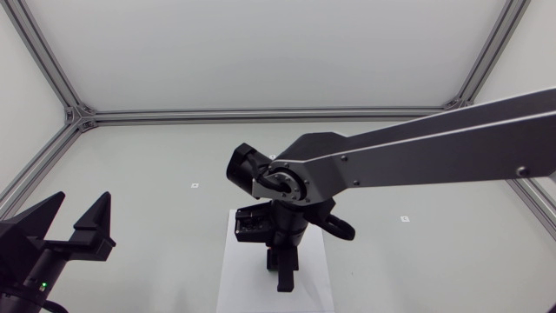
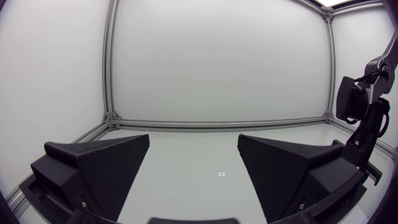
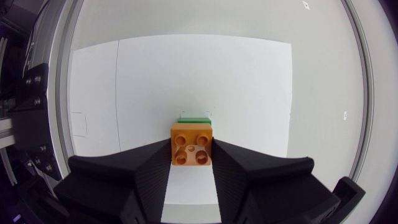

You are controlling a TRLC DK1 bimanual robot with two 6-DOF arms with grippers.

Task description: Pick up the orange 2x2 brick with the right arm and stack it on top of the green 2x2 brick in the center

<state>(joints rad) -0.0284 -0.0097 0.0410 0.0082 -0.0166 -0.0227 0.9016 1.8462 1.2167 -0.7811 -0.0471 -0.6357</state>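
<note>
Right wrist view showed the fingers (image 3: 149, 171) of the right gripper (image 3: 191, 155) clamped on the orange brick (image 3: 191, 144) from two sides. Just beyond it, an edge of the green brick (image 3: 194, 119) showed on the white sheet (image 3: 186, 74). Step in hand: judged as placement; seating could not be confirmed. The next move called for squaring orange over green, pressing down, then releasing. The left gripper (image 1: 76, 224) sat well apart, fingers spread.
</note>
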